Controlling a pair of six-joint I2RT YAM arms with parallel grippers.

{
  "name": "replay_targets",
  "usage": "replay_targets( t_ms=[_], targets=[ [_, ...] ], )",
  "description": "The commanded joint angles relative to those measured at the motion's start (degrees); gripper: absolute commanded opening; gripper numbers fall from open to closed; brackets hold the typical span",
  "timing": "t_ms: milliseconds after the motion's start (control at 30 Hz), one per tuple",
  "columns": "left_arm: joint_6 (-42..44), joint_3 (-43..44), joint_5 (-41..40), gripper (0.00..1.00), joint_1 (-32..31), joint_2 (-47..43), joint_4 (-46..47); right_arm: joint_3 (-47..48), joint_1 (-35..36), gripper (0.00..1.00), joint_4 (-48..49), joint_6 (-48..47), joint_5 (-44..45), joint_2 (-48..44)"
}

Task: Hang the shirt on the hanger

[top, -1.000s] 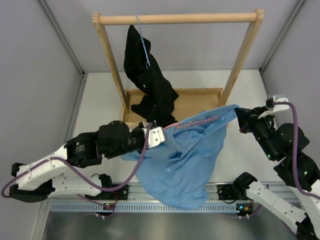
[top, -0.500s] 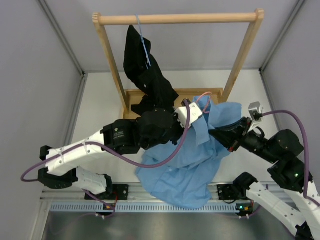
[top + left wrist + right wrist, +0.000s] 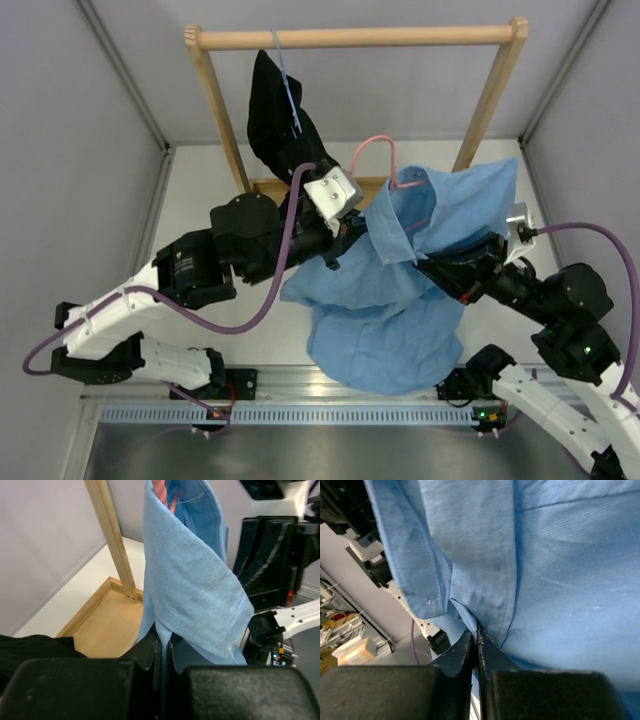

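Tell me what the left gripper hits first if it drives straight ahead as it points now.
The shirt: the left gripper is shut on its cloth, which rises right in front of it. Behind that fold it would probably meet the right arm, though depth is unclear.

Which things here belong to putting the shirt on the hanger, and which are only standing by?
Part of the job: light blue shirt; pink hanger, its hook rising from the collar; left gripper and right gripper, both shut on the shirt.
Standing by: black shirt; thin light-blue hanger holding it; wooden rack.
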Motion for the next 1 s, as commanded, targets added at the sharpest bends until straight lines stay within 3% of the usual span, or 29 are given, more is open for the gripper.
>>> replay_targets(
  t_ms=[0, 33, 100, 267, 400, 433, 533, 600, 767, 967],
  targets=[
    [-0.02, -1.09, -0.80, 0.00, 3.99, -1.97, 10.71, 2.34, 0.40, 0.17, -2.61, -1.74, 2.55, -0.60],
    [-0.20, -2.32, -0.10, 0.00, 6.87, -2.76, 10.36, 2.60, 0.40, 0.32, -4.19, -3.83, 3.60, -0.69],
    [0.15, -2.77, 4.10, 0.00, 10.49, -2.95, 7.05, 4.88, 0.40, 0.51, -12.96, -6.91, 9.04, -1.83],
    [1.99, -10.12, 7.54, 0.00, 11.47, -7.06, 5.53, 10.93, 0.49, 0.66, -31.86, -16.67, 27.04, -6.40],
    [5.51, -15.67, 15.97, 0.00, 11.47, -9.97, 4.65, 17.45, 1.10, 0.72, -41.28, -21.16, 31.29, -2.64],
    [7.25, -16.47, 21.73, 0.00, 11.47, -10.24, 4.04, 18.42, 1.36, 0.72, -41.47, -22.82, 31.21, -1.49],
    [9.64, -18.50, 28.71, 0.00, 11.47, -10.51, 0.79, 24.20, 3.38, 0.70, -41.38, -26.43, 27.62, 3.78],
    [10.61, -19.29, 31.80, 0.00, 11.47, -10.42, -1.67, 26.24, 4.79, 0.68, -41.03, -28.72, 20.34, 6.76],
    [12.55, -19.29, 42.52, 0.00, 11.47, -9.19, -4.67, 27.75, 4.80, 0.69, -36.39, -36.90, -11.00, 8.28],
    [11.66, -17.62, 49.81, 0.00, 11.47, -4.63, -4.67, 24.58, 4.80, 0.66, -26.19, -35.67, -17.83, 7.39]
  ],
)
